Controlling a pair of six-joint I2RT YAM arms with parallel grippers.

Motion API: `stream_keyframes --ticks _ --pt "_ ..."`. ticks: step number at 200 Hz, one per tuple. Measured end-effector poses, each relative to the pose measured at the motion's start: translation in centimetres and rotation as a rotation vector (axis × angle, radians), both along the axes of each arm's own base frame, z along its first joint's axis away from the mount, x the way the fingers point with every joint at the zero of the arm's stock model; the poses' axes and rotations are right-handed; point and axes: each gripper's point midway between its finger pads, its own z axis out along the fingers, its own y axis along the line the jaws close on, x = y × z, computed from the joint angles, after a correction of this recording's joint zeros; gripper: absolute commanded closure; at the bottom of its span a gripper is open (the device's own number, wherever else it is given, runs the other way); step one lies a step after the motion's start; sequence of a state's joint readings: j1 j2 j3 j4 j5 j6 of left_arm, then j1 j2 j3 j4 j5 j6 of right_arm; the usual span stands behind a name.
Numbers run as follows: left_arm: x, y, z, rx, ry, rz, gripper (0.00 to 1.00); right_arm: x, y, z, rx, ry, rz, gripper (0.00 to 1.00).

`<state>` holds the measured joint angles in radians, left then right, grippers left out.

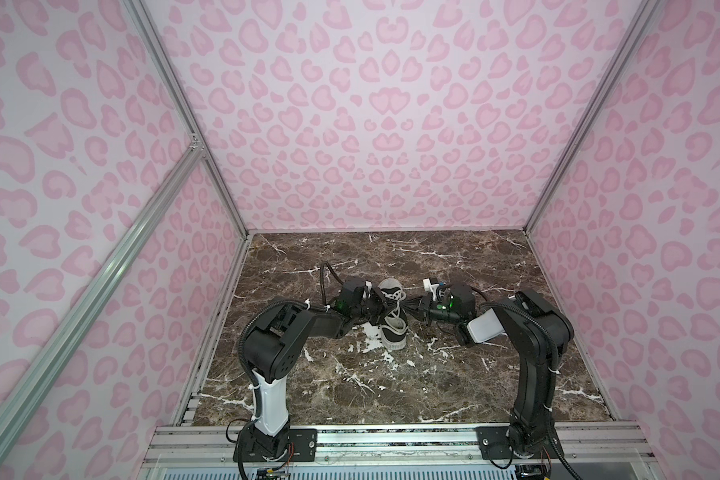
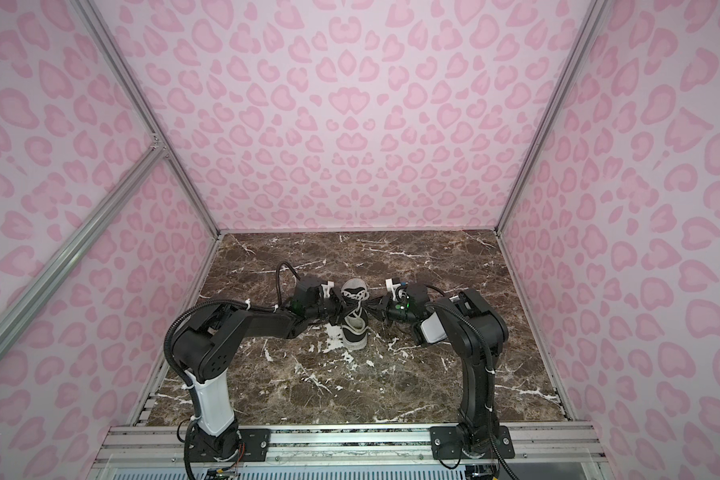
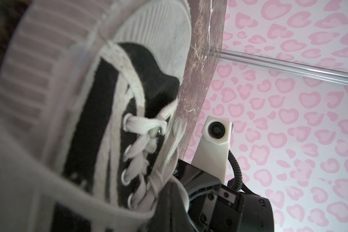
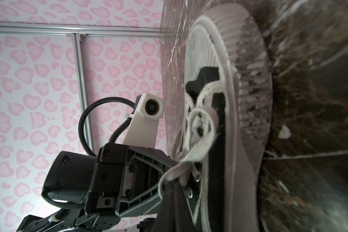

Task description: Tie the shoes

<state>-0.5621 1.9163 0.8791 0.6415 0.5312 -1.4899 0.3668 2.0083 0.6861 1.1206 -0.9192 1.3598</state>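
A single black shoe (image 1: 393, 332) (image 2: 355, 334) with a white sole stands mid-table in both top views, its toe cap pointing to the far wall. Its off-white laces (image 1: 395, 297) (image 2: 356, 296) cross the tongue. My left gripper (image 1: 376, 309) (image 2: 336, 309) (image 3: 174, 183) reaches in from the left, shut on a lace strand (image 3: 159, 176) over the eyelets. From the right, my right gripper (image 1: 413, 309) (image 2: 376, 309) (image 4: 175, 181) meets it and is shut on a lace (image 4: 169, 172). A loose lace loop (image 4: 201, 130) hangs above those fingers. The two grippers almost touch over the shoe.
The shoe stands on a dark marble tabletop (image 1: 391, 382) walled by pink patterned panels with aluminium rails (image 1: 225, 195). Both arm bases (image 1: 267, 440) (image 1: 524, 436) are bolted to the front rail. Each wrist view shows the other arm's white camera mount (image 3: 215, 130) (image 4: 149, 108).
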Motion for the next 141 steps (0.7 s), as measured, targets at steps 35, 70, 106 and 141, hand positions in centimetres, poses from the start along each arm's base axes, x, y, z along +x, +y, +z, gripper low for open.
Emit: stream_keyframes --ticks 35,70,106,141 --pt "-0.2 -0.1 0.1 -0.002 -0.003 -0.012 0.87 -0.1 -0.4 0.0 -0.014 0.001 -0.003 1.0" --pt "-0.1 0.1 0.3 0.005 -0.016 -0.021 0.8 -0.3 -0.7 -0.3 -0.05 0.003 0.001 1.0" --pt "-0.2 0.4 0.7 0.019 -0.03 -0.026 0.73 -0.5 -0.9 -1.0 -0.076 0.021 0.005 1.0" --pt "0.3 1.1 1.9 0.08 -0.067 -0.022 0.68 -0.6 -1.0 -1.0 -0.092 0.018 0.01 1.0"
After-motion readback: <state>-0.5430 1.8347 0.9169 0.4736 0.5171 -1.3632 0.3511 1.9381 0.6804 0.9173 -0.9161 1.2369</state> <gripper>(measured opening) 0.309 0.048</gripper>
